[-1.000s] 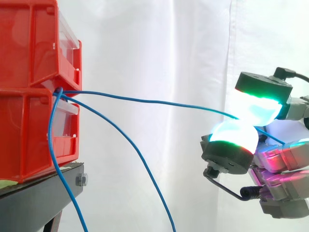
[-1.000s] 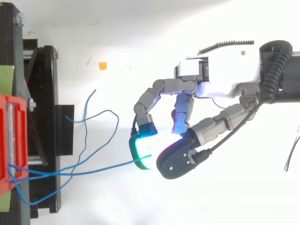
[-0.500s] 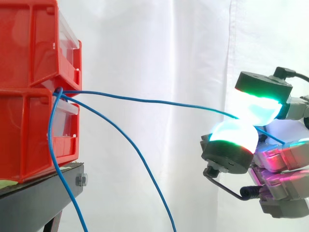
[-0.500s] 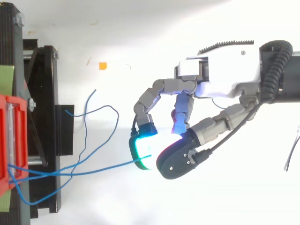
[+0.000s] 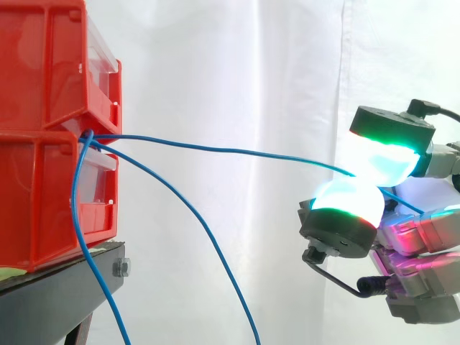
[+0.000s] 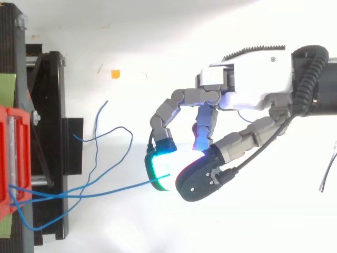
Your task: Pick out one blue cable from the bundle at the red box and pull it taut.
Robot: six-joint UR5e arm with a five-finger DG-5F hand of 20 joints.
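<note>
Blue cable [image 5: 237, 152], the one picked, ran from the gap btw the two stacked red bins [image 5: 43, 144] at 9 o'clock across to the hand [image 5: 424, 241] at 3-4 o'clock. It was nearly straight, w/ a slight bow. A short tail of it stuck out behind the grip toward 4 o'clock.

Side view gave the exit point: all cables left the bins at one spot, and two other blue cables [image 5: 194, 215] drooped from there toward 6 o'clock. Top view gave what that angle could not: the loose ends of those two curling up near 9-10 o'clock [image 6: 105, 103], just off the black stand [image 6: 52, 105], and the hand's white body [image 6: 253, 79] coming in from 3 o'clock w/ fingers curled down and inward.

Hand was clamped on the blue cable, pinched btw two glowing pads [image 5: 377, 162], one above the line and one below, both green-rimmed.

Hard to make out: in the top view the dark back of one pad covered the contact point, so the cable [image 6: 116, 190] just vanished under it. Drooping cables were cut off at the side view's bottom edge, and the hand at its right edge. Inside of the bins was hidden, so the cables' start couldn't be told. White curtain [image 5: 215, 72] behind. An orange scrap [image 6: 115, 74] lay at 11 o'clock in the top view.
</note>
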